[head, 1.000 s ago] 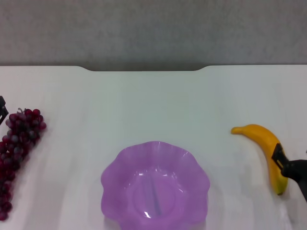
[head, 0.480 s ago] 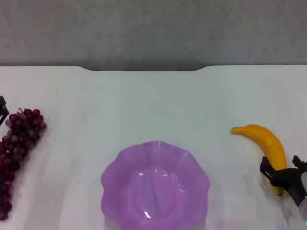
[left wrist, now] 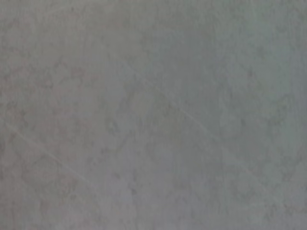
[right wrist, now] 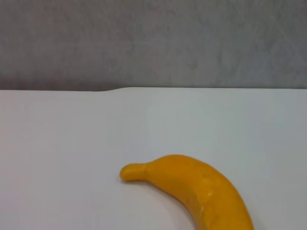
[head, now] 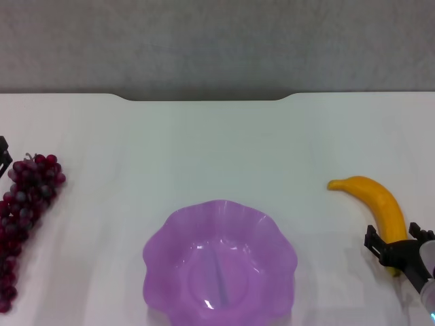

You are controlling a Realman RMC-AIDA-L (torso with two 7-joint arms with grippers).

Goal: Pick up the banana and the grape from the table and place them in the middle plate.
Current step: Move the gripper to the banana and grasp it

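Head view: the wide plain white table (head: 217,142) with a notched far edge carries three items. The translucent purple plastic middle plate (head: 170,238) with a scalloped rim sits at the near centre and holds nothing. The long bunch of dark red-purple grapes, the grape (head: 24,204), lies on the table at the robot's left, well apart from the plate. The left gripper (head: 3,155) shows only as a small dark part at the frame edge, just beside the stem end of the bunch; the state of its jaws cannot be determined. The curved yellow-orange plastic banana (head: 377,204) lies on the table at the robot's right, also well apart from the plate. The black right gripper (head: 401,250) is positioned over the near end of the banana, its jaws apart with one finger on each side of the fruit, not closed on it. Left wrist view: only a blurred grey surface appears. Right wrist view: the banana (right wrist: 192,184) rests on the white table (right wrist: 72,143), its stub end pointing to the left of the view.
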